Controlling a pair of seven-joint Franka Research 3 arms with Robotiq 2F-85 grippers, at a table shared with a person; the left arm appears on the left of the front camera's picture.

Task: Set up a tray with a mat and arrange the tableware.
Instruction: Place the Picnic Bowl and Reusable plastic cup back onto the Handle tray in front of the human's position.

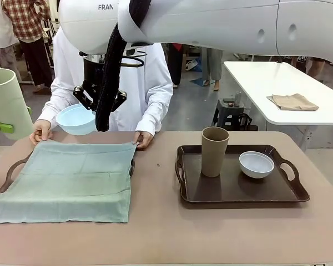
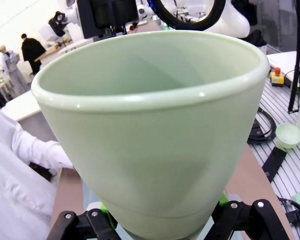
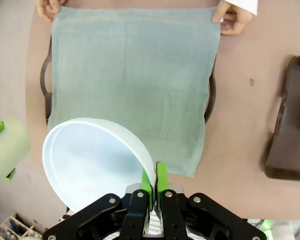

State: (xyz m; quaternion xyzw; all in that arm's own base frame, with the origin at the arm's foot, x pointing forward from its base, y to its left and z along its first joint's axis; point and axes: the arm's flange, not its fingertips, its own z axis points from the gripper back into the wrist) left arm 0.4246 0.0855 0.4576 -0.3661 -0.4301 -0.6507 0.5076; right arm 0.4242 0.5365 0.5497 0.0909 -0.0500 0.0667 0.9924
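Note:
My right gripper (image 1: 90, 106) hangs over the near part of the left tray (image 1: 11, 173), shut on the rim of the light blue bowl (image 1: 75, 119). In the right wrist view its pads (image 3: 161, 179) pinch the rim of the bowl (image 3: 90, 160) above the pale green mat (image 3: 135, 75). The mat (image 1: 66, 180) covers the left tray, and the person's hands (image 1: 41, 131) hold its far corners. My left gripper (image 2: 162, 212) is shut on the pale green cup (image 2: 155, 130), held up at the far left (image 1: 5, 100). The brown cup (image 1: 214, 151) and the whitish bowl (image 1: 256, 164) stand on the right tray (image 1: 238, 194).
The person in white stands at the far edge behind the left tray. Bare brown table (image 1: 155, 233) lies between the trays and along the near edge. A white table with a folded tan cloth (image 1: 292, 101) stands behind at the right.

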